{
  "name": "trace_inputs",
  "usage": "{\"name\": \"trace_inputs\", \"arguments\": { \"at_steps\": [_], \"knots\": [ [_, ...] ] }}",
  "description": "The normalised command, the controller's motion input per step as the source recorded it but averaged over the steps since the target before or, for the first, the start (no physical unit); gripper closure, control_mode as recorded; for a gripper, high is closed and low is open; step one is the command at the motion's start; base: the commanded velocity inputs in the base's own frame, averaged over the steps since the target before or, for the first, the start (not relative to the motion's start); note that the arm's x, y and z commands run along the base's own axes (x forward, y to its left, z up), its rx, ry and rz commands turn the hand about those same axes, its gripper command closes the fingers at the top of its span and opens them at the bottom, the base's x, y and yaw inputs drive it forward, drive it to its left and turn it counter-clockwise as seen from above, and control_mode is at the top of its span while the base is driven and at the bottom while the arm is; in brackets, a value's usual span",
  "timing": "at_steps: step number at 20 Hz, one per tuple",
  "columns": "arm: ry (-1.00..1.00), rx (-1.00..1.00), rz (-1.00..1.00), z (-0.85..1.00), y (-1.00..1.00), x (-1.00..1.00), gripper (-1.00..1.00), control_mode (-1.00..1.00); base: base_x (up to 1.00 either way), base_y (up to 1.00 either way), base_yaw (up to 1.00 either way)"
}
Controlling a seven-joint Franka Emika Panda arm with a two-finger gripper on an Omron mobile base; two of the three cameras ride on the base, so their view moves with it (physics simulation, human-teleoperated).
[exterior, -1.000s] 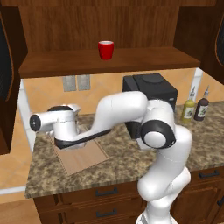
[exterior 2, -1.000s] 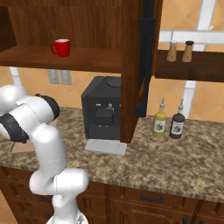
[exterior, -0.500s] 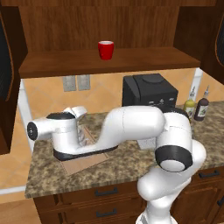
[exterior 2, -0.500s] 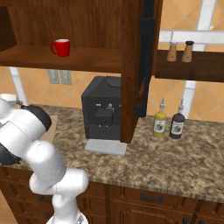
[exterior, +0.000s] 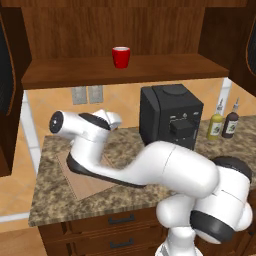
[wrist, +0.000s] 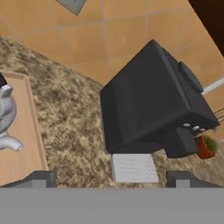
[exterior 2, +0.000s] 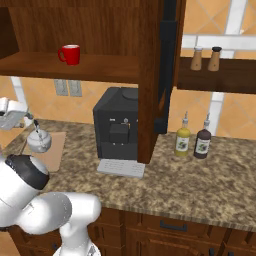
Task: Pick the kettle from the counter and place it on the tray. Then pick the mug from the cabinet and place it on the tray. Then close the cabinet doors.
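One small squat silver-white metal kettle [exterior 2: 38, 141] with a thin black arched handle stands upright on the flat light-brown wooden tray [exterior 2: 54, 150], toward the tray's left part in the right base view. In the hand view the kettle [wrist: 5, 116] shows at the left edge, its short spout reaching over bare wood of the tray [wrist: 24, 144]. The tray lies flat on the speckled brown-grey granite counter [exterior 2: 200, 180], near the counter's left end, and a bare corner of it [exterior: 85, 185] shows under the arm in the left base view.

The two-finger gripper [wrist: 111, 177] is released, its dark tips wide apart with nothing between them, and it looks past the kettle toward the big black coffee machine [wrist: 148, 105]. The kettle is apart from both tips.

The small bright red mug [exterior: 121, 56] sits upright on the wide wooden shelf of the dark reddish-brown cabinet [exterior: 125, 70], well above the counter, with bare shelf on both sides of it. A dark door with a black mesh panel [exterior: 5, 75] stands swung out at the left.

Bare granite runs between the tray's right edge and the coffee machine [exterior 2: 120, 125]. Right of the machine, a yellow bottle [exterior 2: 183, 139] and a dark brown bottle [exterior 2: 202, 142] stand just beside each other.
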Motion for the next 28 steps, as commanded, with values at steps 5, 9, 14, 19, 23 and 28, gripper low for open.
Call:
{"name": "trace_inputs", "arguments": {
  "at_steps": [5,9,14,19,23,28],
  "knots": [
    [0.0,0.3,0.01,0.16,-0.44,-0.14,-1.0,-1.0,0.0,0.0,0.0],
    [0.0,0.05,-0.09,0.33,-0.27,-0.28,-1.0,-1.0,0.0,0.0,0.0],
    [0.0,0.05,-0.11,0.62,-0.32,-0.23,-1.0,-1.0,0.0,0.0,0.0],
    [0.0,0.02,-0.11,0.7,-0.11,-0.02,-1.0,-1.0,0.0,0.0,0.0],
    [0.01,0.01,-0.02,0.11,-0.07,0.1,-1.0,-1.0,0.0,0.0,0.0],
    [0.0,0.01,-0.02,0.13,0.03,0.05,-1.0,-1.0,0.0,0.0,0.0]
  ]
}}
